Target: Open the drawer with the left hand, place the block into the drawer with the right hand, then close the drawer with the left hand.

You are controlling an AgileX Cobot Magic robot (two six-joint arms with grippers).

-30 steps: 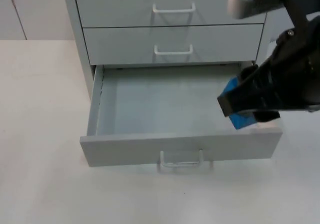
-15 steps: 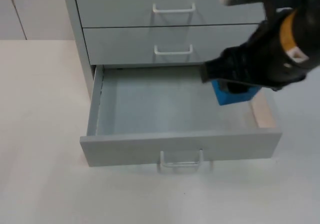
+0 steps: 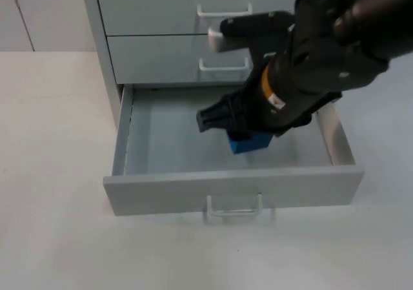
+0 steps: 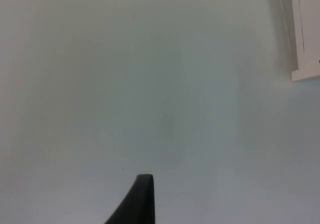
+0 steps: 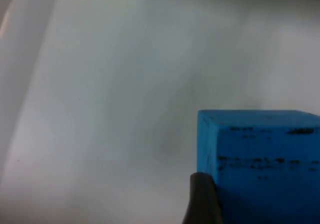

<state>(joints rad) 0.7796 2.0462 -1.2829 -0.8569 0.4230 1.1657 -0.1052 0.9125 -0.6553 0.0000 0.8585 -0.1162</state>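
Observation:
The grey cabinet's bottom drawer stands pulled open, its pale floor bare. My right gripper hangs over the middle of the drawer, shut on the blue block, which sits low inside between the drawer's walls. In the right wrist view the blue block is close up against a black fingertip, with the drawer floor beneath it. Whether the block touches the floor I cannot tell. The left wrist view has one black fingertip of my left gripper over the plain white table.
Two shut upper drawers with white handles rise behind the open one. The open drawer's handle juts toward the table's front. White table stretches left of the cabinet. A white edge shows in the left wrist view.
My right arm has carried the blue block leftward from the drawer's right front corner to over its middle, and lower into it. The drawer has not moved.

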